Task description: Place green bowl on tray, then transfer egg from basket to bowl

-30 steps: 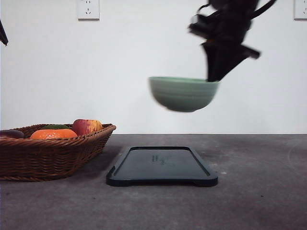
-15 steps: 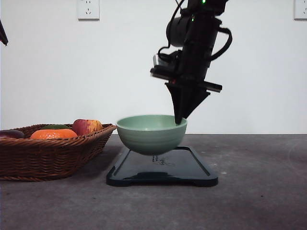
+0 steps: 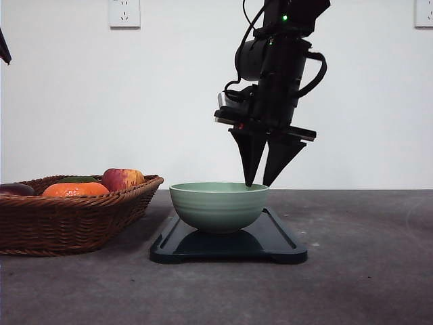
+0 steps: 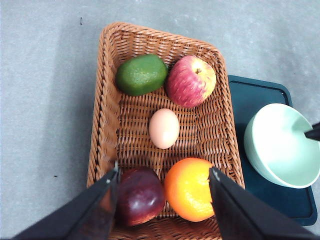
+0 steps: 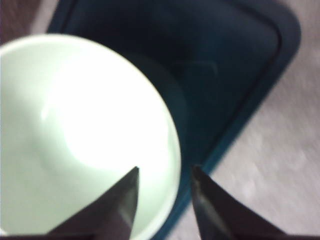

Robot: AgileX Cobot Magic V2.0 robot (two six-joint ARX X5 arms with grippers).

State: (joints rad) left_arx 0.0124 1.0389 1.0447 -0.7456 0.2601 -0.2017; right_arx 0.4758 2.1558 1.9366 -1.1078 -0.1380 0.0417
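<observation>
The green bowl (image 3: 218, 206) stands upright on the black tray (image 3: 277, 247), toward the tray's left half. My right gripper (image 3: 260, 179) is open just above the bowl's right rim, one finger inside the rim and one outside. In the right wrist view the bowl (image 5: 85, 125) and tray (image 5: 225, 75) lie below the parted gripper (image 5: 164, 172). The egg (image 4: 164, 128) lies in the middle of the wicker basket (image 4: 107, 100). My left gripper (image 4: 164, 172) hovers open above the basket, holding nothing.
The basket (image 3: 67, 223) sits left of the tray and holds a red apple (image 4: 191, 81), an avocado (image 4: 141, 74), an orange (image 4: 189, 189) and a dark red fruit (image 4: 140, 196) around the egg. Grey tabletop extends right of the tray.
The right arm came down and leftward with the bowl, set it on the tray, and its fingers have parted off the rim. The basket has not moved.
</observation>
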